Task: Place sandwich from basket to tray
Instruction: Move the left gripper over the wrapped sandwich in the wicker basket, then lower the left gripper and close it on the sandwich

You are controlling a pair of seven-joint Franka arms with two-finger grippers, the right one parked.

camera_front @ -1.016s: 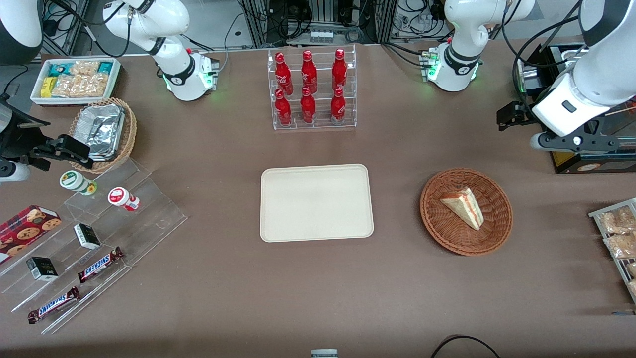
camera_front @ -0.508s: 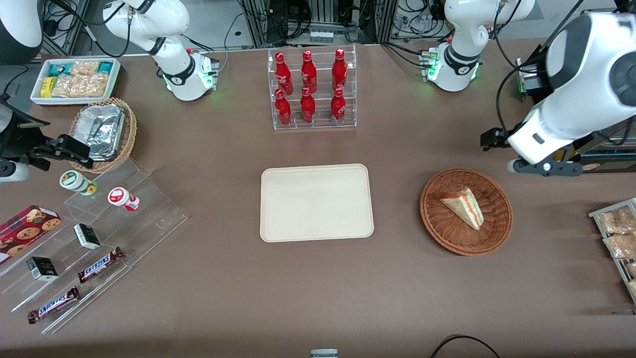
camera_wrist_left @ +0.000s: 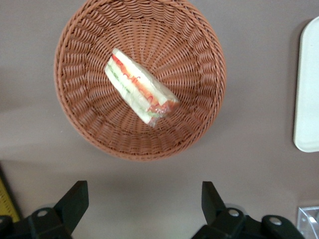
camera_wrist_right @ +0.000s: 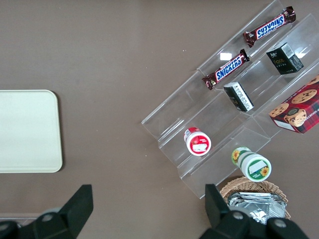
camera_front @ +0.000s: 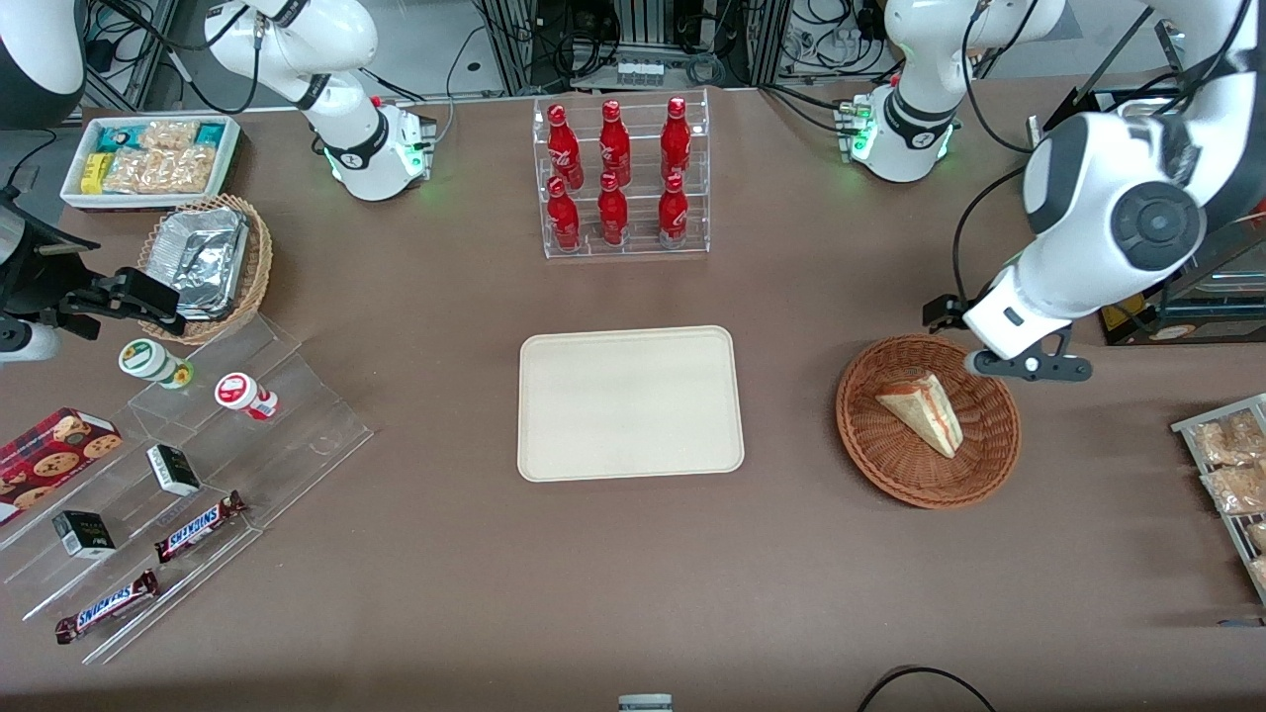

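The sandwich point(camera_front: 922, 408), a pale bread wedge with red and green filling, lies in the round reddish-brown wicker basket point(camera_front: 883, 457). The cream tray point(camera_front: 630, 403) lies flat beside the basket, toward the parked arm's end, with nothing on it. My left gripper point(camera_front: 997, 344) hangs above the basket's rim, on the part of the rim farthest from the front camera. In the left wrist view the gripper point(camera_wrist_left: 143, 201) is open and empty over bare table just outside the basket point(camera_wrist_left: 79, 64). The sandwich point(camera_wrist_left: 139, 94) lies clear of the fingers, and the tray's edge point(camera_wrist_left: 308, 99) shows there too.
A clear rack of red bottles point(camera_front: 621, 178) stands farther from the front camera than the tray. A rack of bagged snacks point(camera_front: 1231, 465) and a black box point(camera_front: 1177, 316) sit at the working arm's end. A stepped acrylic shelf point(camera_front: 198, 465) and a tan foil basket point(camera_front: 208, 262) sit toward the parked arm's end.
My left arm has swung from the working arm's end of the table toward the basket and nearer the front camera. Its gripper now hangs over the basket's rim. Sandwich, basket and tray have not moved.
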